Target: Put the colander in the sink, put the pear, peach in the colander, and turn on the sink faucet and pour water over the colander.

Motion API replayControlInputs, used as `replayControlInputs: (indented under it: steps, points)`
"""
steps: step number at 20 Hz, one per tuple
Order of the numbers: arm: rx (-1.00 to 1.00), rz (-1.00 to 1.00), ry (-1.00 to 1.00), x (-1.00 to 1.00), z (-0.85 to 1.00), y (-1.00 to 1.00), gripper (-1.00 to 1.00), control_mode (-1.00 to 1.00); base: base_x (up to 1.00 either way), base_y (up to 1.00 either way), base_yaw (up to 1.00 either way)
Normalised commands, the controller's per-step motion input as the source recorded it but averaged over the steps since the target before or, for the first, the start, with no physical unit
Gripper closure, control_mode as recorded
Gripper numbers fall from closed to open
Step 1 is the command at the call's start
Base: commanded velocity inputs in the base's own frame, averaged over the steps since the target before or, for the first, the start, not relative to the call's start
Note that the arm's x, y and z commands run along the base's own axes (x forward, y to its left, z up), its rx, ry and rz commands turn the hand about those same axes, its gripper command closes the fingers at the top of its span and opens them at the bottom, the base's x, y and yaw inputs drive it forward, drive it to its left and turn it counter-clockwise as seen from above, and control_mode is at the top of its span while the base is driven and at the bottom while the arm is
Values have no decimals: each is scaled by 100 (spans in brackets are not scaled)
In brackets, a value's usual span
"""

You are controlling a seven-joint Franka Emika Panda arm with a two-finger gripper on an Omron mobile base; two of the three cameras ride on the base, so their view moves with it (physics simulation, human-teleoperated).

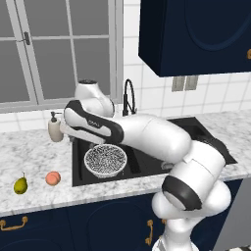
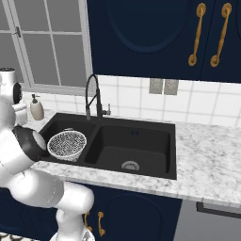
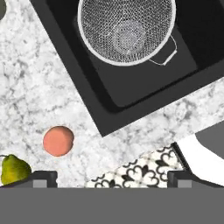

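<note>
Marble counter [image 1: 44, 157]: colander [image 1: 105, 160] sits in left basin of sink [image 1: 147, 164]. Pear [image 1: 20, 185], peach [image 1: 53, 178] on counter, well apart from sink. Gripper [image 3: 112, 177] wide, empty. Next: descend on 1 fruit, likely peach.

Arm rises from the base at the near side, elbow bent, forearm reaching left and far. Wrist turned so the hand points straight down, high above the surface. Gripper [image 3: 112, 178] empty, jaws spread wide, nothing between them; both dark fingertips [image 3: 43, 177] show at the lower edge of the hand view, well apart. Hand itself partly visible in the left base view, out of frame in the right.
</note>
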Motion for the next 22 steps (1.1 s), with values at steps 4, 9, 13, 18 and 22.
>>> replayControlInputs:
  steps: [4,9,13,18,22]
  points:
    - [0,88,0,0,-14,46,-100,-100,0,0,0]
    - [-5,75,0,-16,-32,25,-100,-100,0,0,0]
    - [-7,57,-1,-8,-47,17,-100,-100,0,0,0]
    - [-8,50,-7,-1,-51,23,-100,-100,0,0,0]
    - [-5,45,-8,0,-52,28,-100,-100,0,0,0]
